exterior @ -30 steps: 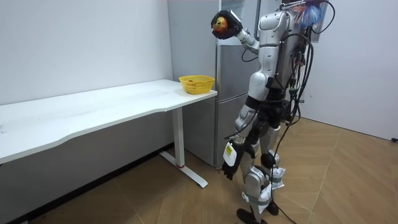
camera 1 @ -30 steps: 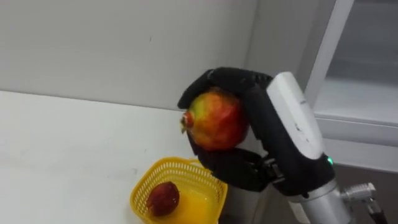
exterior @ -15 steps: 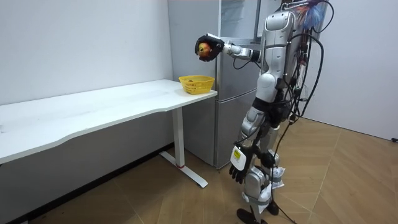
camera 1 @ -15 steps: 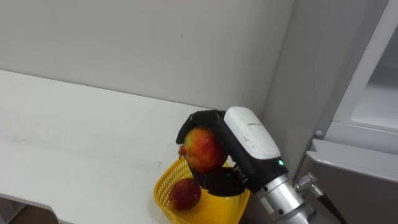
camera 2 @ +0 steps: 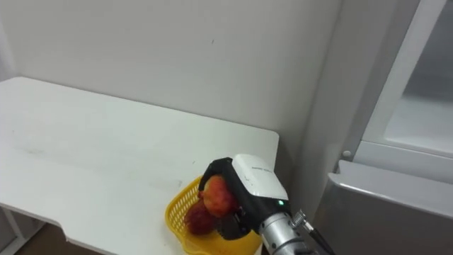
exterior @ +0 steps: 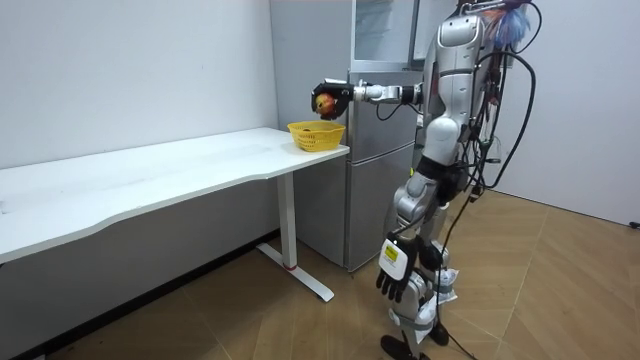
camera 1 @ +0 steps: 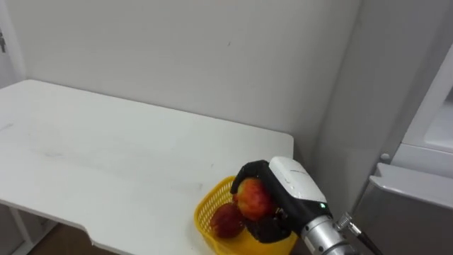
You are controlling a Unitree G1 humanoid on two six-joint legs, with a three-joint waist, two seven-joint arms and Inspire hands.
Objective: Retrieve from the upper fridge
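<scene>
The right hand (camera 1: 291, 190) has come down a long way. A second ago it was raised to about shoulder height beside the upper part of the fridge (exterior: 375, 150). Half a second ago it was lower, out over the end of the bench (camera 1: 106, 152). Now the forearm reaches out level, and the hand hangs directly over the yellow basket (camera 1: 202, 212). Its dark fingers are still clenched around the pomegranate (camera 1: 252, 198), wrapping it from above and below as before, with the white back of the hand turned up.

In the room view the pomegranate sits above the basket's rim with a gap between them, so it is not yet inside. In the eye views it overlaps the basket's far rim. A dark red fruit (camera 1: 226, 221) lies in the basket, at about 7 o'clock from the pomegranate and very close to it. That fruit and the basket lie where they lay earlier, at the bench corner nearest the fridge. The fridge's grey door is at 3 o'clock from them.

The head camera has tipped down and swung toward the bench over the same second, so much more of the white benchtop now stretches away toward 9 o'clock.

The robot stands upright on the wooden floor in front of the fridge, off the bench's end. Its left hand (exterior: 396, 284) hangs beside the thigh, fingers loose and pointing down, holding nothing.
</scene>
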